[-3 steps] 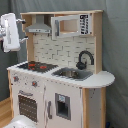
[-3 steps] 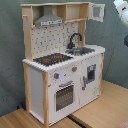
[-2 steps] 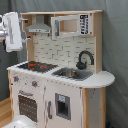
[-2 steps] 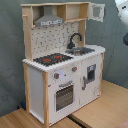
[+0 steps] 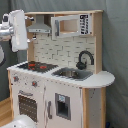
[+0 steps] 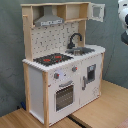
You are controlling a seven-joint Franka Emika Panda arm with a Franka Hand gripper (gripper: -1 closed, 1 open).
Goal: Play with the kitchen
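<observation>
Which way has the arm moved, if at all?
Yes: the arm edged toward the first exterior view's right, nearer the grey hood.

White and light-wood kitchen (image 5: 60, 95), black stovetop (image 5: 37, 65) with red burners (image 6: 49, 60)

In the second exterior view the kitchen (image 6: 62, 75) stands on a light wooden bench (image 6: 100, 112), in front of a grey backdrop (image 6: 10, 55). Its black stovetop (image 6: 51, 59) shows red burners, and just beside it, toward the second exterior view's right, the sink (image 6: 85, 50) sits under a curved black faucet (image 6: 75, 40). A grey hood (image 6: 49, 21) hangs above the stove, with open wooden shelves next to it and a small cabinet door (image 6: 97, 12) swung open at the top corner. Below are two knobs (image 6: 65, 73), the oven door (image 6: 64, 96) and a narrower door (image 6: 91, 75). Part of the robot arm (image 6: 123, 20) pokes in at the upper right edge, well apart from the kitchen.
</observation>
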